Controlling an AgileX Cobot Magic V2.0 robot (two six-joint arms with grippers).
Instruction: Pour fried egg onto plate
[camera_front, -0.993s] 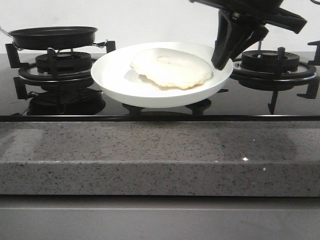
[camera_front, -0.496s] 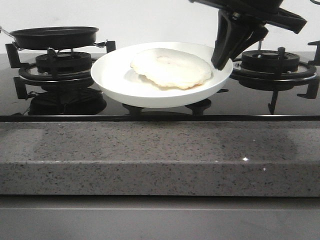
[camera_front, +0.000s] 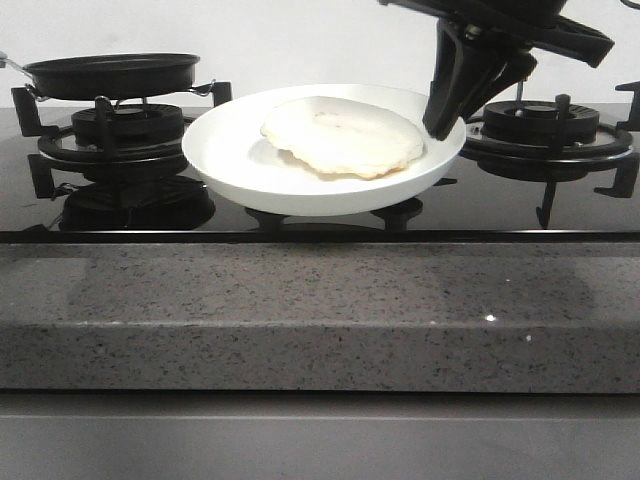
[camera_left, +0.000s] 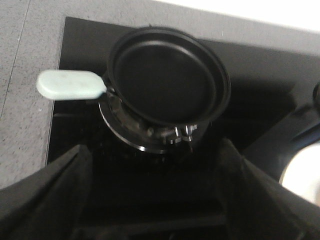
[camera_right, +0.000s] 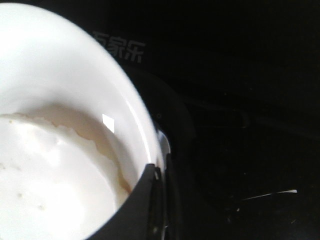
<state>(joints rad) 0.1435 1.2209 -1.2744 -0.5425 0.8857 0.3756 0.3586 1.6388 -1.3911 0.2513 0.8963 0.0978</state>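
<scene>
Right gripper: clamped on the right-hand rim of the plate, one dark finger inside the rim and one outside, as the right wrist view shows; the plate is held up off the stove, over the middle of the hob.
Left gripper: only dark blurred finger shapes at the edge of the left wrist view, spread wide apart with nothing between them.
Plate contents: the fried egg lies flat in the dish, pale off-white face up, no yolk showing; it sits toward the right half, its edge close to the gripped rim.
Egg up close: ragged white edge against the inner wall of the plate in the right wrist view.
Frying pan: black, round, resting on the left burner, well apart from the plate; nothing inside it.
Pan handle: pale green, sticking out sideways over the edge of the hob.
Right burner: bare, behind the right gripper.
Counter: grey speckled stone slab in front of the black glass hob.
</scene>
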